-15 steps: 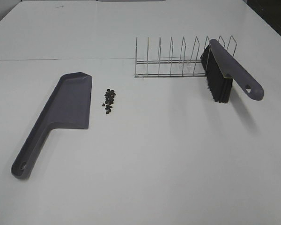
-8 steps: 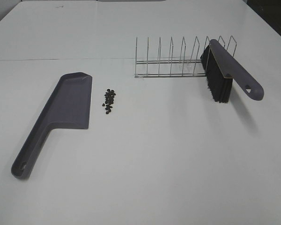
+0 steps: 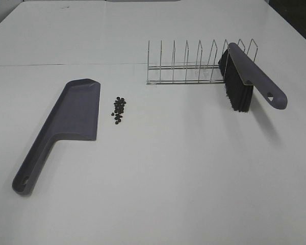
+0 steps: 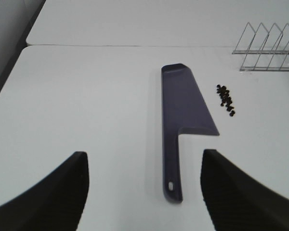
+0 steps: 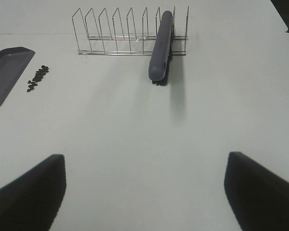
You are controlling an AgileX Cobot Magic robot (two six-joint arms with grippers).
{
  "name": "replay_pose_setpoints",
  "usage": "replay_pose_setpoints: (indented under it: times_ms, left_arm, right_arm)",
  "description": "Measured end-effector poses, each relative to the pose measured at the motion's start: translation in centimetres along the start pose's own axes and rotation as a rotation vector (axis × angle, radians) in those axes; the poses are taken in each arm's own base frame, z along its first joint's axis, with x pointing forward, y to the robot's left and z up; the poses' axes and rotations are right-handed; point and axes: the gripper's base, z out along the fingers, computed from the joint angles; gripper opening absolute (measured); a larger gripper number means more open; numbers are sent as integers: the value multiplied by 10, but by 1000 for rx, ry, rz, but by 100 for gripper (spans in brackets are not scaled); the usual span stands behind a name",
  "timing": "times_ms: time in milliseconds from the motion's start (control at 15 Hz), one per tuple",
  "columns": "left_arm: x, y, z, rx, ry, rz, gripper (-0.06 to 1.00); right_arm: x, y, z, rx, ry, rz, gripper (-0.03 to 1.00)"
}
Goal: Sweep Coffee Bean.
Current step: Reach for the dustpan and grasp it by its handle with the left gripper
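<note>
Nothing has changed over the last second. From the high view, the dustpan, the beans, the brush and the rack all sit exactly where they did, and no arm has come into that view. We take this to mean the sweep has not begun: both tools are untouched and every bean is still on the table.

The left gripper hangs above the table with its fingers spread wide and nothing between them. The dustpan's handle lies ahead of it, roughly in line with the gap. The right gripper is spread wider and holds nothing. The brush is well ahead of it, propped bristles-down against the far end of the rack.

The beans form a small, loose cluster of tiny dark ovals. The cluster is a little longer than it is wide, with a few strays at its near end. It lies on the bare table just beside the long open edge of the dustpan, apart from it, and between the dustpan and the rack. The left wrist view shows the beans close to the pan. The right wrist view shows the beans far off to the side.

We judge that each arm must first pick up its own tool.
</note>
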Motion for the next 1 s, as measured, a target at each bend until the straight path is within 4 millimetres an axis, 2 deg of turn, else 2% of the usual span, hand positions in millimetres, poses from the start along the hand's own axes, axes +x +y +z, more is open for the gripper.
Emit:
replay_pose_setpoints:
  times_ms: [133, 467, 533, 667, 733, 867, 1000]
  left_arm:
    - [-13, 0, 24, 23, 30, -65, 60]
    - [-51, 7, 122, 27, 374, -113, 60]
    - [-54, 8, 135, 29, 418, -122, 60]
    - [-56, 11, 180, 41, 595, -160, 61]
    - [-54, 16, 219, 45, 722, -185, 66]
    - [-42, 19, 252, 42, 815, -197, 70]
    - [-28, 13, 272, 52, 882, -182, 71]
  right_arm:
    - [0, 0, 0, 0, 0, 0, 76]
    - [0, 0, 0, 0, 0, 0, 76]
    - [0, 0, 0, 0, 0, 0, 76]
    - [0, 0, 0, 0, 0, 0, 76]
    - [0, 0, 0, 0, 0, 0, 76]
    - [0, 0, 0, 0, 0, 0, 76]
    - [0, 0, 0, 0, 0, 0, 76]
